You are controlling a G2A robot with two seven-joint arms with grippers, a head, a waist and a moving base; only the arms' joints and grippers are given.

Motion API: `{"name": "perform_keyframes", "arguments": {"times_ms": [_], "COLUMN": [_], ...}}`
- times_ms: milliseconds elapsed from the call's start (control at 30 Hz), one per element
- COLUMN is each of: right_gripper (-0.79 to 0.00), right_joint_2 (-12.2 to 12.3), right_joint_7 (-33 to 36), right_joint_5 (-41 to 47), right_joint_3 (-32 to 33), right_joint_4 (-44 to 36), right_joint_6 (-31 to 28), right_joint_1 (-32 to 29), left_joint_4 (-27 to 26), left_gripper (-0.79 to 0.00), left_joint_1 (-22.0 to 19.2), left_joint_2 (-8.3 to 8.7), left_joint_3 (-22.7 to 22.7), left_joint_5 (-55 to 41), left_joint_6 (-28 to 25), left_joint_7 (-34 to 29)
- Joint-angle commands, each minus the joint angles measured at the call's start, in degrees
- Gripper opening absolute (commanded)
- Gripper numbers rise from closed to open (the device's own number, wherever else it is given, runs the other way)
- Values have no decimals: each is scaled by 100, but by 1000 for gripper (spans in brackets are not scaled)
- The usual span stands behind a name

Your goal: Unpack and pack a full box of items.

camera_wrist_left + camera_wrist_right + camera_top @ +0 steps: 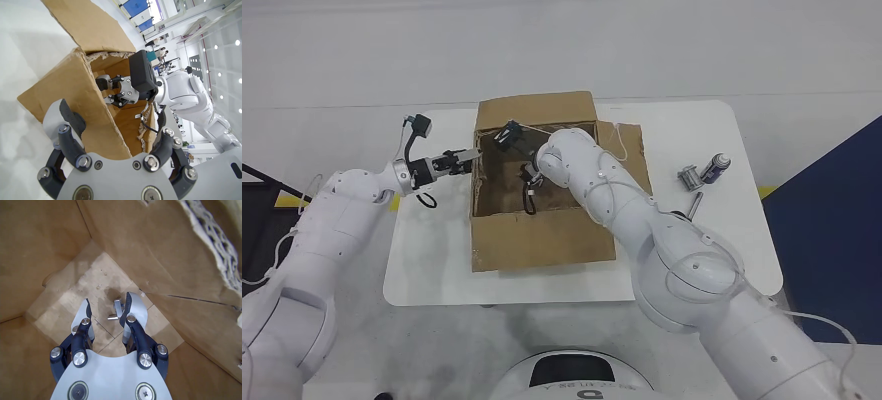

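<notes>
An open cardboard box [542,240] stands mid-table with its flaps spread. My right gripper [107,304] is deep inside it, open, just above the box floor. A small silver metal part [116,310] lies on that floor between the fingers, close against one pad [126,306]. From above, the right gripper [530,193] is low in the box near its middle. My left gripper [113,115] is open astride the top edge of the box's left wall [105,121], one finger outside and one inside. The right gripper [104,91] shows beyond it inside the box.
On the table right of the box lie a dark spray can [717,166], a grey metal piece [688,177] and a thin tool [695,206]. The box walls hem in the right gripper. The white table [432,260] has free room to the left and front.
</notes>
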Motion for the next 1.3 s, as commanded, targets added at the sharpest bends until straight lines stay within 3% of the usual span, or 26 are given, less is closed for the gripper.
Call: {"name": "perform_keyframes", "arguments": {"times_ms": [0, 267, 333, 400, 1000, 1267], "right_gripper": [-416, -394, -354, 0, 0, 0], "right_joint_2": [1, 1, 1, 1, 5, 145], "right_joint_7": [-1, -1, -1, -1, -28, 23], "right_joint_5": [1, 1, 1, 1, 7, 38], "right_joint_3": [-1, -1, -1, -1, 6, 127], "right_joint_4": [-1, -1, -1, -1, 9, 36], "right_joint_6": [0, 0, 0, 0, 6, -517], "right_joint_1": [-1, -1, -1, -1, -14, -104], "left_joint_4": [1, 1, 1, 1, -110, -110], "left_gripper": [0, 0, 0, 0, 0, 0], "left_joint_1": [-1, -1, -1, -1, 28, 28], "left_joint_2": [0, 0, 0, 0, 15, 15], "left_joint_3": [-1, -1, -1, -1, -39, -39], "left_joint_5": [0, 0, 0, 0, -43, -43], "left_joint_6": [-2, -2, -2, -2, -135, -135], "left_joint_7": [2, 2, 2, 2, -140, -140]}}
